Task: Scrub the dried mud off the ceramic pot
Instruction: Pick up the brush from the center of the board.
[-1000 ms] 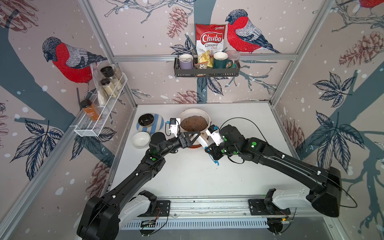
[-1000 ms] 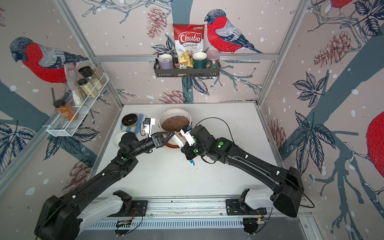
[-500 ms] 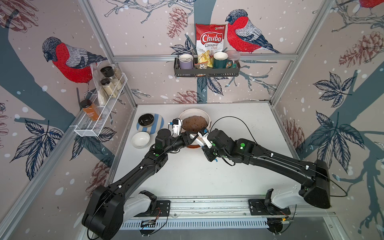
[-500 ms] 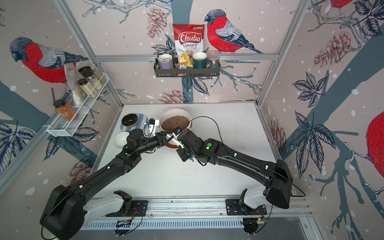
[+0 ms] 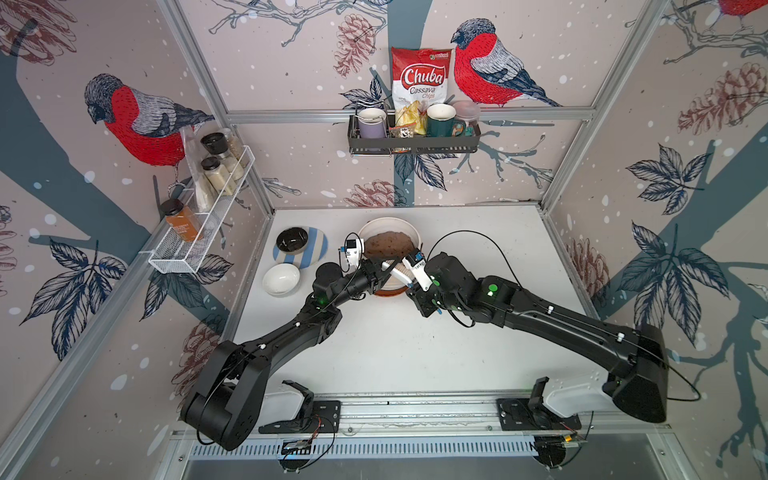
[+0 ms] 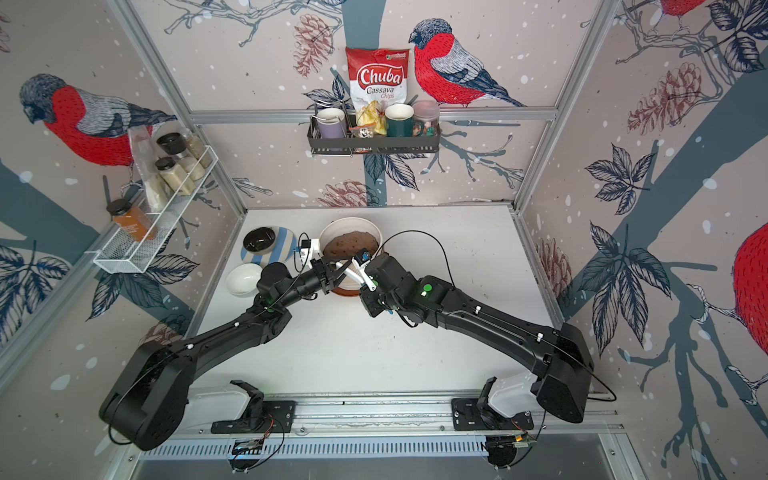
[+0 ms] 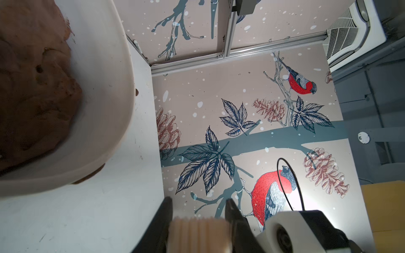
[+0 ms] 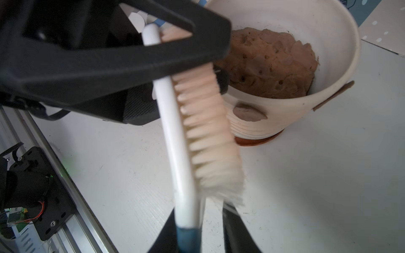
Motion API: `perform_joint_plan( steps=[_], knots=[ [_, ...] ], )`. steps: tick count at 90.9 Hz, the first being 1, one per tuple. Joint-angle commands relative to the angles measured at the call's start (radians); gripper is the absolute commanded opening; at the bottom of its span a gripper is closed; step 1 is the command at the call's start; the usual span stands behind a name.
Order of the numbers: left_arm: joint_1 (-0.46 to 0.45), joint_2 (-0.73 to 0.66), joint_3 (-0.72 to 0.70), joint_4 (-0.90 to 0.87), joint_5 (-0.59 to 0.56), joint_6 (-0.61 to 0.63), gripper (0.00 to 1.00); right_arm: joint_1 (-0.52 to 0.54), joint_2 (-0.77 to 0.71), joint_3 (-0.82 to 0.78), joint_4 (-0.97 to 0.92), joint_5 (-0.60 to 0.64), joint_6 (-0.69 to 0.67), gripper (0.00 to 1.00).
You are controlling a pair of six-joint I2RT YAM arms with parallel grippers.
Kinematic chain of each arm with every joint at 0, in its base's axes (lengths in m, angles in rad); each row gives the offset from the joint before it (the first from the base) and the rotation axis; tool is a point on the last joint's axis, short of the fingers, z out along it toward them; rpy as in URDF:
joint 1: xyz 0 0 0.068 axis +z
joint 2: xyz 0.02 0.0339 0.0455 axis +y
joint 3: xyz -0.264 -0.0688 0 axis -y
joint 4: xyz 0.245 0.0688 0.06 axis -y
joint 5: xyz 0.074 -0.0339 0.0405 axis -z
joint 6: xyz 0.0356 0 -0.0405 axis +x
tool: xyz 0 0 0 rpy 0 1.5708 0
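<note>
The ceramic pot (image 5: pixel 388 220) (image 6: pixel 349 220) is cream-white, ribbed and filled with brown soil, and it stands on a brown saucer at the middle back of the table. A patch of dried mud (image 8: pixel 248 112) sticks to its outer wall, and another brown patch (image 8: pixel 333 94) shows further round. A white brush (image 5: pixel 395 268) (image 8: pixel 175 131) with cream bristles and a blue handle end hangs in front of the pot. My left gripper (image 5: pixel 383 267) (image 7: pixel 198 200) is shut on the bristle head (image 7: pixel 198 232). My right gripper (image 5: pixel 409 284) (image 8: pixel 200 211) is open, with the handle against one finger and a gap to the other.
A black bowl (image 5: pixel 292 240) sits on a striped plate (image 5: pixel 316 250) left of the pot, and a white bowl (image 5: pixel 281 279) lies in front of them. Wall racks hold jars (image 5: pixel 216 174) and mugs (image 5: pixel 440 120). A small brown blob (image 7: pixel 137 92) of dried mud sticks out from the pot's outer wall.
My left gripper has shut on the brush head. My right gripper, earlier shut on the handle, has loosened. The left wrist has shifted slightly right and the right wrist slightly left in front of the pot.
</note>
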Motion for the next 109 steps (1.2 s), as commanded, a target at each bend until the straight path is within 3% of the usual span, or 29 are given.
perform_joint_plan(
  steps=[1, 43, 55, 62, 67, 80, 91, 101, 109],
  knots=[
    [0.0, 0.007, 0.01, 0.05, -0.004, -0.024, 0.18, -0.005, -0.011, -0.003, 0.036, -0.021, 0.022, 0.27],
    [-0.008, 0.043, 0.004, 0.06, -0.01, -0.056, 0.16, -0.028, -0.028, -0.031, 0.097, -0.041, 0.024, 0.31],
    [-0.017, 0.056, 0.008, 0.066, -0.02, -0.073, 0.16, -0.029, -0.007, -0.025, 0.094, -0.037, 0.012, 0.15],
    [-0.024, 0.068, 0.012, 0.079, -0.022, -0.086, 0.16, -0.031, -0.002, -0.025, 0.098, -0.032, 0.008, 0.01],
    [-0.03, 0.077, 0.013, 0.094, -0.023, -0.098, 0.18, -0.034, 0.001, -0.022, 0.095, -0.03, 0.012, 0.0],
    [-0.03, 0.097, 0.014, 0.138, -0.005, -0.123, 0.32, -0.078, 0.012, -0.002, 0.035, -0.108, 0.044, 0.0],
    [-0.016, 0.084, 0.018, 0.123, 0.023, -0.117, 0.67, -0.137, -0.025, -0.034, 0.003, -0.22, 0.055, 0.0],
    [0.003, 0.029, 0.035, 0.003, 0.04, -0.059, 0.73, -0.179, -0.069, -0.063, -0.034, -0.315, 0.027, 0.0],
    [0.012, -0.042, 0.092, -0.229, 0.053, 0.077, 0.78, -0.211, -0.092, -0.079, -0.074, -0.351, 0.008, 0.0]
  ],
)
